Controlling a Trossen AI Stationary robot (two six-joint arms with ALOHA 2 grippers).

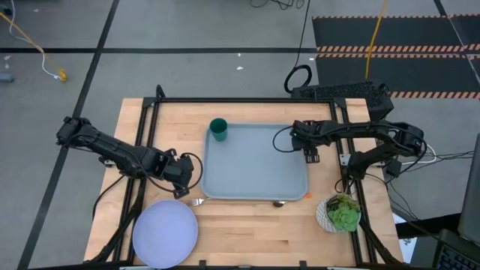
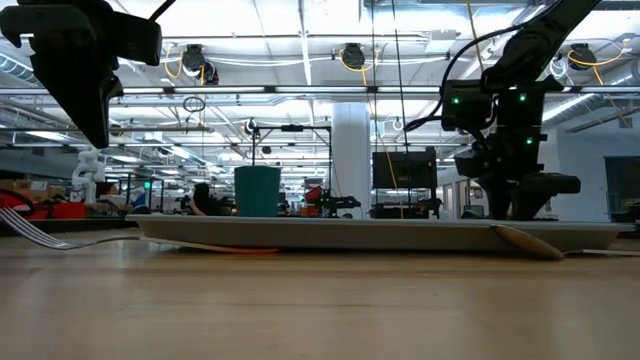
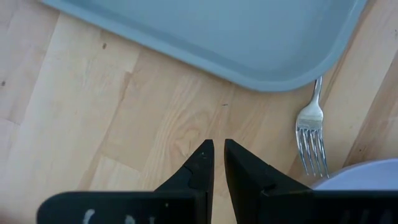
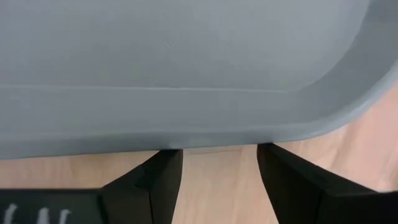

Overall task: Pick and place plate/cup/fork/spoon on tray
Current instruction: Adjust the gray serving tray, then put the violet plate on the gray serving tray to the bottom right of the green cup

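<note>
One item aboard: the small dark green round cup (image 1: 218, 129) stands in a far corner of the large grey-blue rectangular plastic tray (image 1: 255, 182).
Fork: the orange-handled fork with silver tines (image 3: 311, 129) lies on the table, handle tucked under the tray's near-left corner, tines pointing at the left gripper (image 3: 217, 148).
Left gripper: nearest, fingers nearly together, empty.
Right gripper (image 4: 219, 163): spread apart, empty, at the tray's right edge.
Plate: the pale lavender-blue round plate (image 1: 165, 233) sits off the tray.
</note>
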